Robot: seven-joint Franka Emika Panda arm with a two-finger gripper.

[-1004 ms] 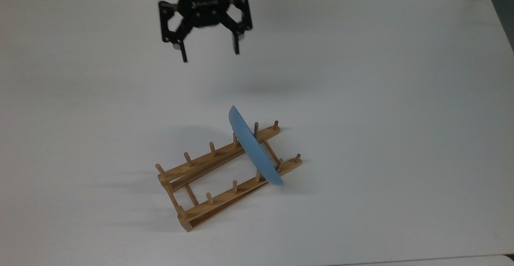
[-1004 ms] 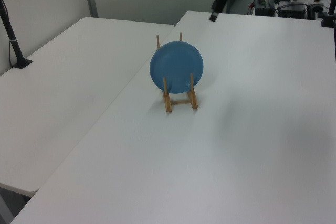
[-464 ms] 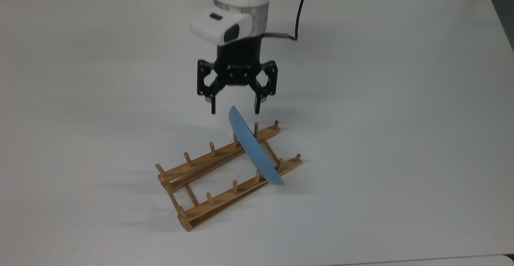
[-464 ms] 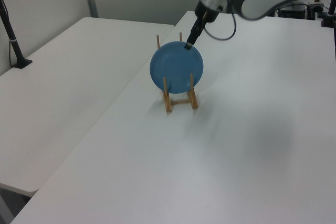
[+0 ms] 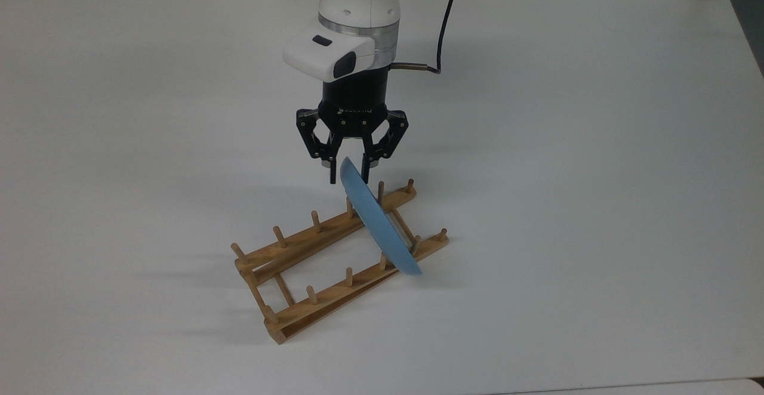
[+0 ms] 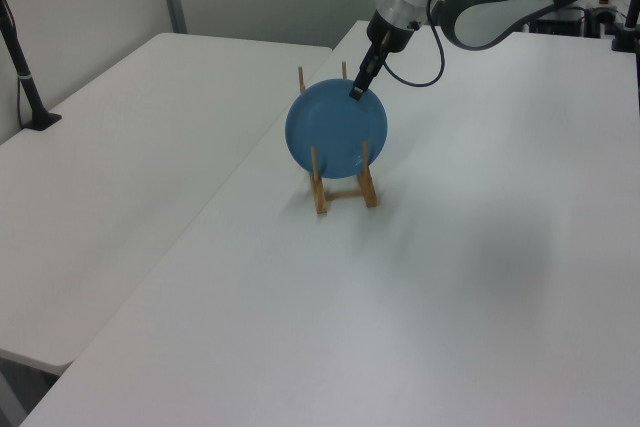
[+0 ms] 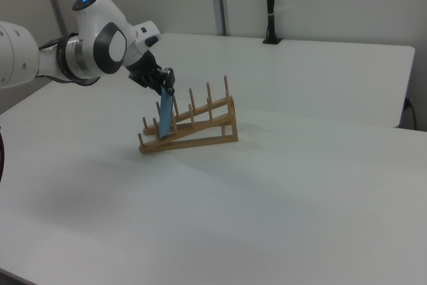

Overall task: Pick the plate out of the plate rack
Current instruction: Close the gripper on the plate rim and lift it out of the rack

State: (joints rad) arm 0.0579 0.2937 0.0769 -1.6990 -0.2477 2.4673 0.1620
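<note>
Plate first: the round, glossy light-blue plate (image 5: 377, 222) stands on edge in the light-brown wooden peg rack (image 5: 334, 258), lower centre of the top view, slotted between pegs near the rack's right end in the top view. Nearest the camera in the top view is the rack's empty end, at lower left; the plate crosses both rails behind it, its edge running diagonally from upper left to lower right.

Above that, at the plate's uppermost rim, we see the black two-finger gripper (image 5: 348, 174) on the white robot arm (image 5: 358, 19). Its fingers straddle the rim, one on each face, narrowed but (as far as we can judge) not yet pressing on the plate. The left view puts the fingertips on the plate's upper right edge (image 6: 357, 92). So the plate lies directly below the gripper, its thin edge in line with the gap; the coming move is likely a squeeze and a straight lift.

Compared with half a second ago, we see the gripper lower, its fingers closer together; plate and rack are unmoved on the white table (image 5: 597, 144).
</note>
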